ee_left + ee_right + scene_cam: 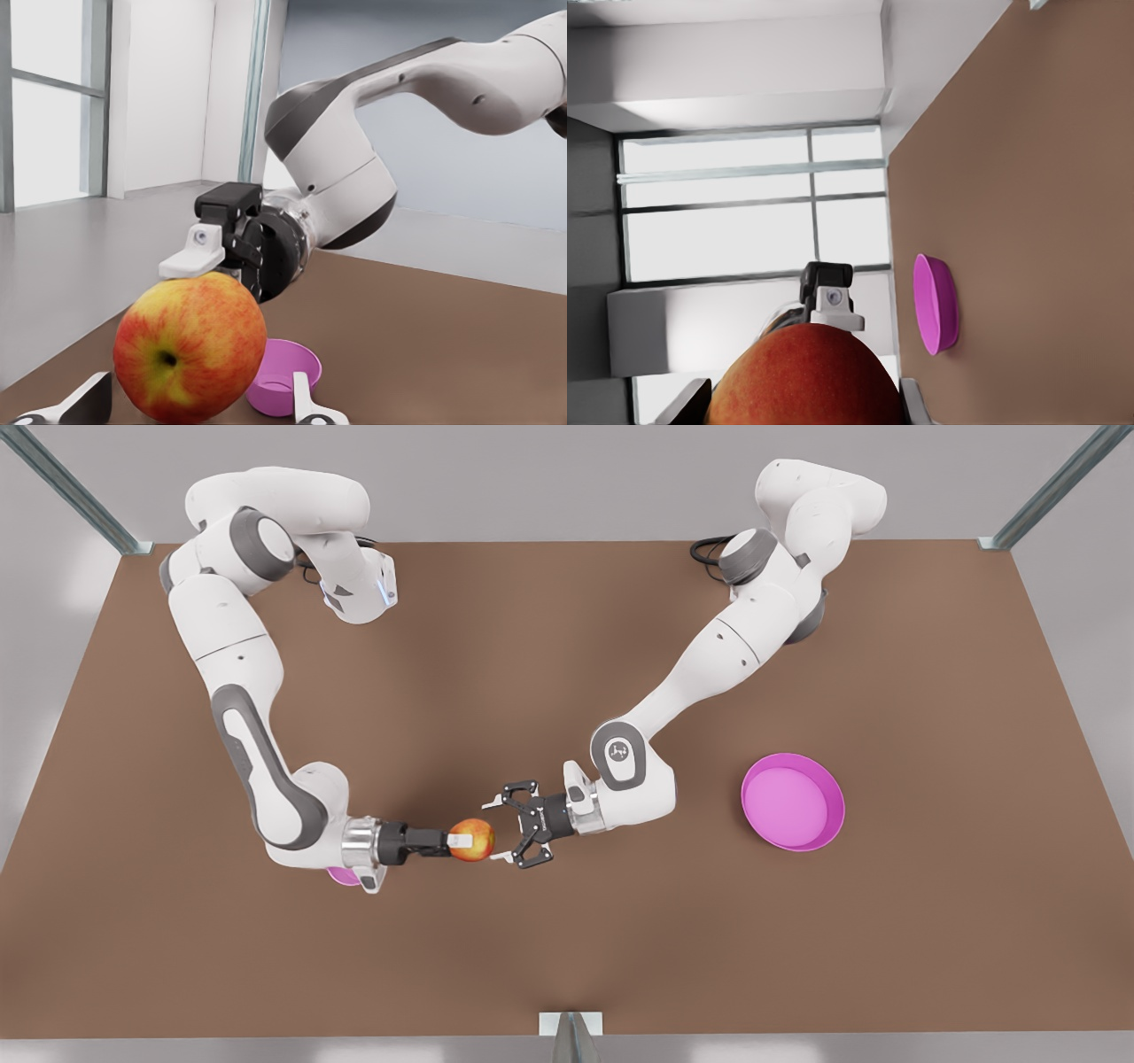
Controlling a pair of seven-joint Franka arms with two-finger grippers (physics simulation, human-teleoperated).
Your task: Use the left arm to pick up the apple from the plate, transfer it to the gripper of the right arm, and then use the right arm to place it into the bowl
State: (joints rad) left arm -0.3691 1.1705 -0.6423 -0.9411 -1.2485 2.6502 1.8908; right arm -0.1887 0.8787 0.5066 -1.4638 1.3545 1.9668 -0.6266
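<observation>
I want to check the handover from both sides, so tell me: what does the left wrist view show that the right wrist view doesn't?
Left wrist view alone: the right end effector, closed on the apple and facing the camera, with the bowl on the table behind it.

Right wrist view alone: the left end effector, open beyond the apple's far side, and the plate seen edge-on.

Both: the apple up close, raised above the brown table.

Red-yellow apple (471, 840), magenta bowl (793, 802)
</observation>
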